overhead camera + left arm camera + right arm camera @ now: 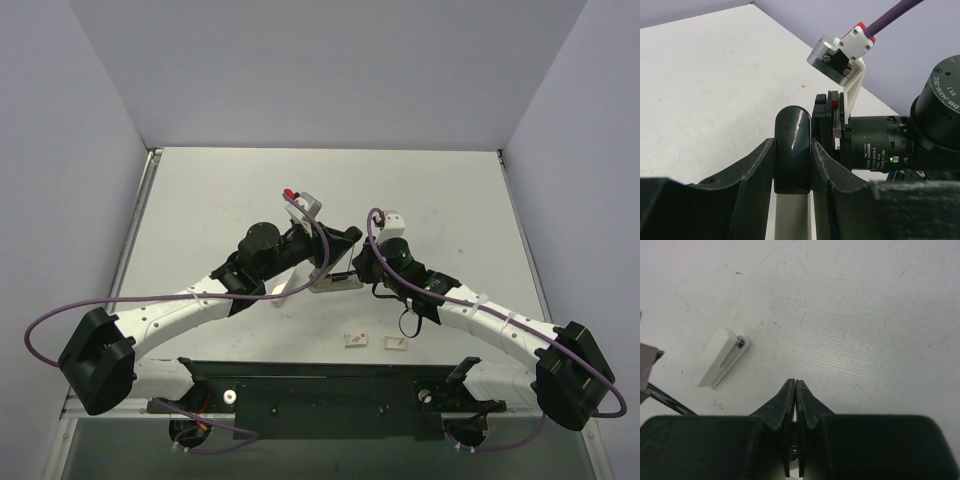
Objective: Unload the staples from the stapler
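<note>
Your left gripper [793, 156] clamps the stapler [792, 131] lengthwise between its fingers; your right gripper [795, 385], pinched together, sits just beyond.

Both arms have glossy white shells [175, 312] with chunky black joint housings [95, 360], and a purple cable [892, 20] trails along each. Up close there's a white plastic camera bracket [854, 82] with small screws and a red tab, plus a round black motor [942, 95] with white lettering.
</note>
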